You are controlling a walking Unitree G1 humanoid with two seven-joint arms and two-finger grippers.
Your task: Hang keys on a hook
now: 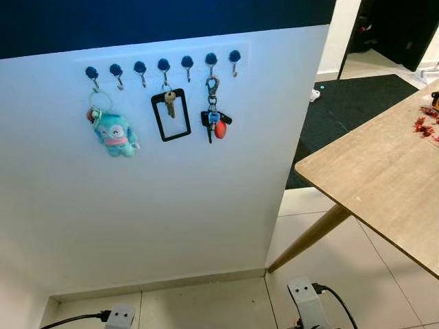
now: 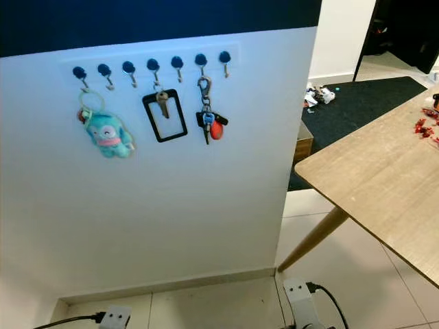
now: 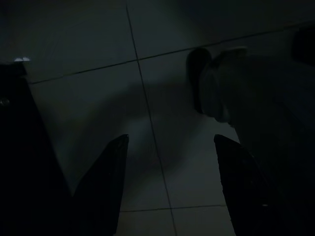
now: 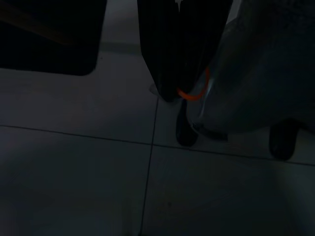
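Low at the robot's sides both arms are hung idle, pointed down at the tiled floor. The left pincer is seen in its dark wrist view with its two black fingers spread well apart, nothing between them. The right pincer is seen with its fingers drawn together; an orange ring curves out beside their tips, and it appears to be gripped there, though the gloom makes this uncertain. From the head camera, a row of seven blue-headed hooks is shown on a white wall beneath a dark blue band. A teal plush keychain is hung from the first hook at the left, a key with a black rectangular frame from the fourth, and a bunch of keys with red and blue tags from the sixth. At the right, a wooden bench on slanted legs is stood on pale tiles, with small red items at its far edge and a dark rug behind it.
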